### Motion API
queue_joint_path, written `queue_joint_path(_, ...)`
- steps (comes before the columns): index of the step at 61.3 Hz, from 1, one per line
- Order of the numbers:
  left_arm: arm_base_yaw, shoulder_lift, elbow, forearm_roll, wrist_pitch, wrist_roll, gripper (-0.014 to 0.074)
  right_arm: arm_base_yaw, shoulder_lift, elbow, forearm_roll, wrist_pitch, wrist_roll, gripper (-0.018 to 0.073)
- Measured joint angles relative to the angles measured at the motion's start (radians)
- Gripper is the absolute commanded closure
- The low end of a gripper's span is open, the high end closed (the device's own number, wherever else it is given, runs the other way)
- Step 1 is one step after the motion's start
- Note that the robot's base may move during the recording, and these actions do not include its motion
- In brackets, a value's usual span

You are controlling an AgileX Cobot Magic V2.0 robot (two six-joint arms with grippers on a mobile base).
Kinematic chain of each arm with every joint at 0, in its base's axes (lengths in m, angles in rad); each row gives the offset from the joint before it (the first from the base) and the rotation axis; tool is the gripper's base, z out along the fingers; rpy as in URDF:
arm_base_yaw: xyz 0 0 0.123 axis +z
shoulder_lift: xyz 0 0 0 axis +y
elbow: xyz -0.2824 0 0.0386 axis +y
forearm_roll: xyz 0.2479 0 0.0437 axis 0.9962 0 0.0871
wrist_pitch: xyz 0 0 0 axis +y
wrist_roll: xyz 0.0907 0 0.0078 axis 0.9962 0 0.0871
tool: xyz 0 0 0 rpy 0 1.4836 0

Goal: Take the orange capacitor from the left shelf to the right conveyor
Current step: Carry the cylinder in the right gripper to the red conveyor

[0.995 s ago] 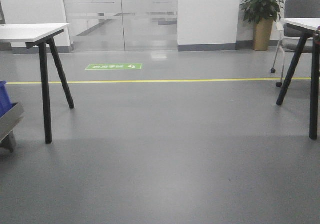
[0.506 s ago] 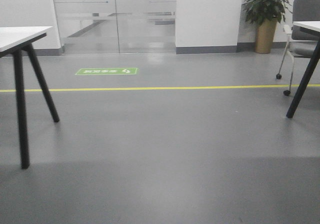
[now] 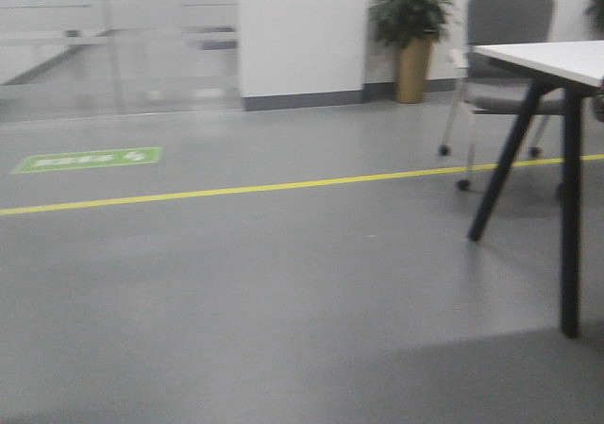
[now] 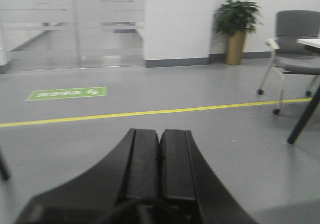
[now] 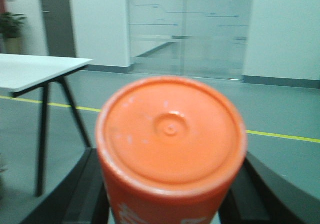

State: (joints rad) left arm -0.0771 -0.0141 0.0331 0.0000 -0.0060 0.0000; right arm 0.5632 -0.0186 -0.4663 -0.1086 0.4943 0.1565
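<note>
The orange capacitor (image 5: 170, 139) fills the right wrist view, its flat round top toward the camera and white print low on its side. My right gripper (image 5: 167, 204) is shut on it, black fingers (image 5: 82, 194) on both sides. My left gripper (image 4: 160, 136) is shut and empty, jaws pressed together, pointing over bare grey floor. The left shelf and the right conveyor are out of view. Neither gripper shows in the front view.
A white table with black legs (image 3: 566, 188) stands at the right, a grey wheeled chair (image 3: 500, 56) and a potted plant (image 3: 411, 37) behind it. A yellow floor line (image 3: 236, 191) and green floor sign (image 3: 85, 160) cross the floor. Another white table (image 5: 40, 79) is in the right wrist view.
The front view has swung to the right: the left table and blue bin have left the frame, and the right table, chair and plant have shifted left and nearer.
</note>
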Motion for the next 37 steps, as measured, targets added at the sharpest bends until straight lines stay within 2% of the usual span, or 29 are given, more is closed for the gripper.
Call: queue_joint_path(37, 0.000, 0.000, 0.000, 0.000, 0.000, 0.000, 0.0701, 0.000, 0.000, 0.000, 0.000, 0.000, 0.000, 0.0504)
